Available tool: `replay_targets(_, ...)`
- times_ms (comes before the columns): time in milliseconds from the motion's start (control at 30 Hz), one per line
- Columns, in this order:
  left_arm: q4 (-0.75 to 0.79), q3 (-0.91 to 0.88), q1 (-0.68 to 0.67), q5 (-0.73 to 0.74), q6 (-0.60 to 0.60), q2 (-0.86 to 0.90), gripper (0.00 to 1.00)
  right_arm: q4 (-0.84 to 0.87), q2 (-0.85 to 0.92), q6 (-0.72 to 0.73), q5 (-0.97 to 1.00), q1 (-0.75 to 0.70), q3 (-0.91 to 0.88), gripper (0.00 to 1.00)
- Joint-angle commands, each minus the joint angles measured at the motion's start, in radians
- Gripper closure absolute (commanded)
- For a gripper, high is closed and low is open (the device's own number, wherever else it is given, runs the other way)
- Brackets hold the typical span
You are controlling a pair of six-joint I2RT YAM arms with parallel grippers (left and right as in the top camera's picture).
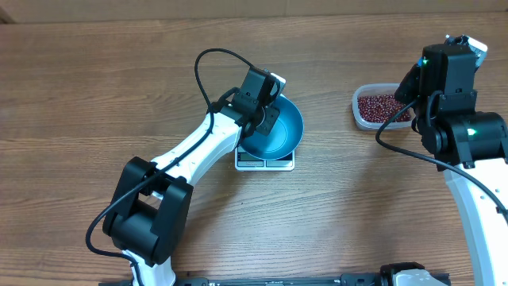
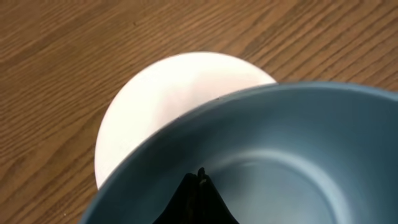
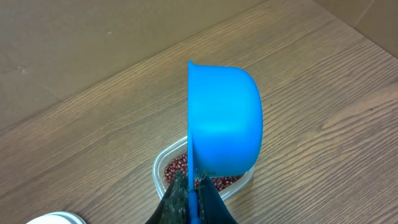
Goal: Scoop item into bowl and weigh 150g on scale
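The beans (image 1: pixel 379 106) lay in a loose dark red-brown heap inside one clear plastic tub (image 1: pixel 359 112) at the right of the wooden table (image 1: pixel 95 95), far too many to count. None showed in the bowl. No brand or label could be read anywhere. The display window and small marks along the front edge of the scale (image 1: pixel 264 162) were too small to make out.

One round blue bowl (image 1: pixel 284 133) sat over the single white scale near the table's middle, well apart from the tub. It covered most of the platform and looked slightly tilted.

The left gripper (image 2: pixel 198 178) had its jaws pressed tight together, the tips lying over the bowl's smooth inner wall near the rim. Whether they pinched the wall could not be told. In the overhead view its arm hid the bowl's upper-left rim, and one black cable (image 1: pixel 208 59) looped above it.

The right gripper (image 3: pixel 193 190) was clamped on the thin handle of one bright blue scoop (image 3: pixel 225 118), which was turned on its side with its rounded back facing sideways, high above the tub and beans. From overhead the right arm (image 1: pixel 468 135) covered the scoop and the tub's right edge
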Motion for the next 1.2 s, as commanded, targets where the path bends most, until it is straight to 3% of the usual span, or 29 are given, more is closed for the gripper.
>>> replay_targets(0, 0.018, 0.023, -0.001, 0.001, 0.005, 0.032, 0.96, 0.008, -0.006, -0.004, 0.000, -0.004, 0.023, 0.96)
replay_targets(1167, 0.163, 0.023, 0.048, -0.062, 0.044, 0.050, 0.96, 0.008, -0.006, -0.004, -0.015, -0.003, 0.023, 0.96)
